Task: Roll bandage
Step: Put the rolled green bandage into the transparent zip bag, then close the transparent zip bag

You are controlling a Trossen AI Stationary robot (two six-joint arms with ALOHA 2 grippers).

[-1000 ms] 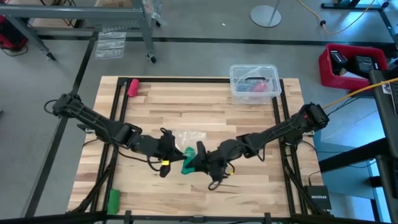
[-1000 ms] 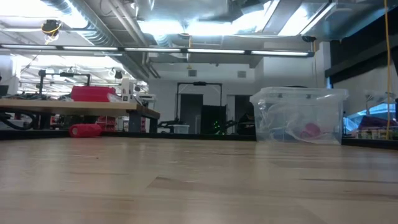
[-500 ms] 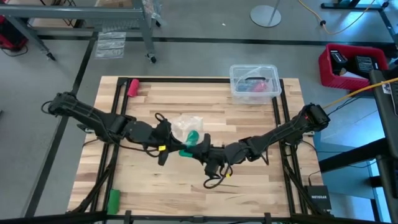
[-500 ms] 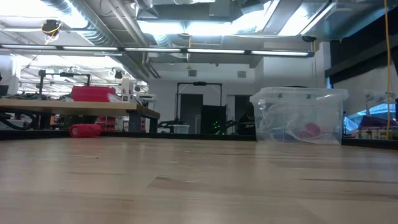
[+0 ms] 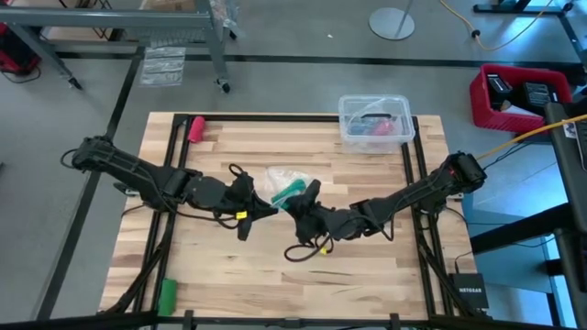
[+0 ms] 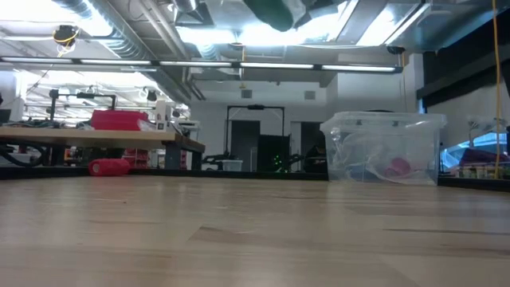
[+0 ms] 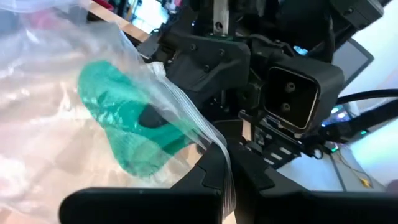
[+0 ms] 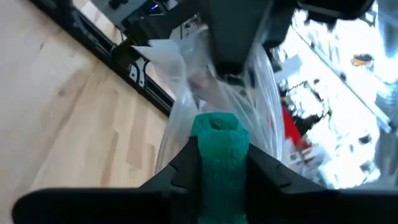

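Teal-green bandage [image 5: 290, 193] with a fine woven texture, seen against a clear, colourless plastic bag [image 5: 275, 181]. Table [image 5: 229, 266] shown in pale wood planks of mixed tan tones, edged in black. Pink-red roll [image 5: 196, 127]; bright green roll [image 5: 167, 295]; clear lidded box [image 5: 375, 122].

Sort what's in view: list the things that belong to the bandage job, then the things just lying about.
In the job: bandage, held by the right gripper; plastic bag, pinched by the left gripper.

Lying about: clear tub, pink roll, small green roll.

A clear bin [image 5: 376, 122], pink-red roll [image 5: 196, 127] and small green roll [image 5: 167, 295] sit apart.
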